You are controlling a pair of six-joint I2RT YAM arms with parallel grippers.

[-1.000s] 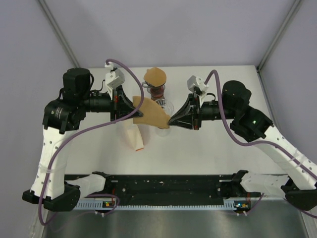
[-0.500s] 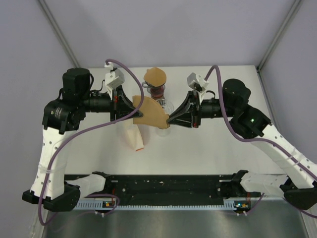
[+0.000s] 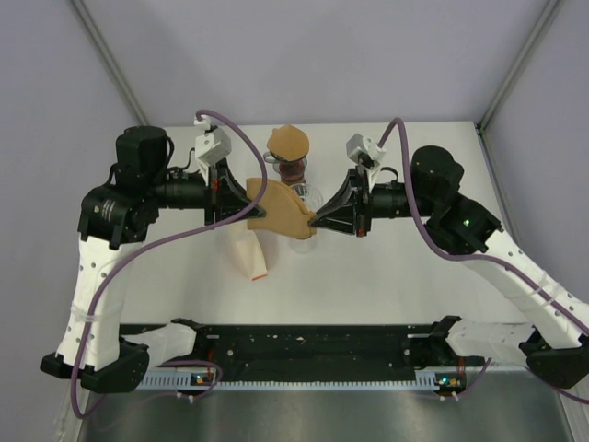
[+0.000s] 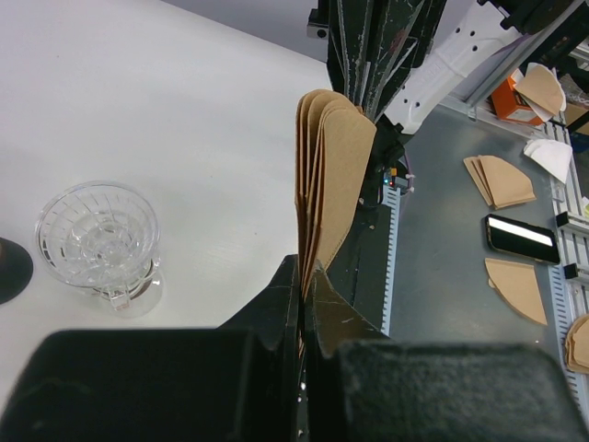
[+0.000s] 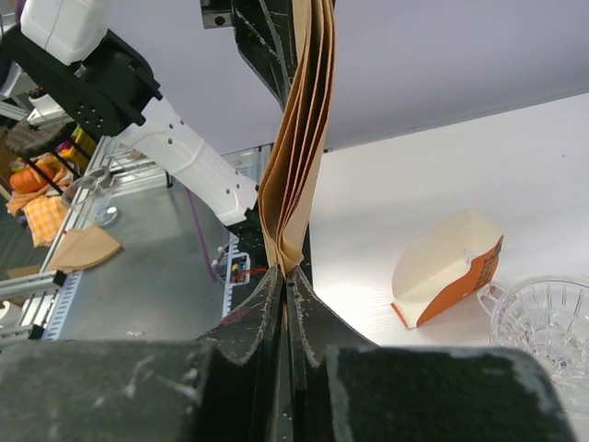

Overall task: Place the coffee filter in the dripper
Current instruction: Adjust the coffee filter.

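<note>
Both my left claw [image 3: 249, 214] and right claw [image 3: 317, 221] clench opposite edges of the brown paper coffee filter stack [image 3: 281, 216] mid-frame above the clear ribbed glass dripper [image 4: 98, 232], so I should part them slowly, peeling one filter.

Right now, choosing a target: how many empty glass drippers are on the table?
1: the glass dripper stands mid-table by the held filter stack. Another may hide under the far brown filter.
</note>
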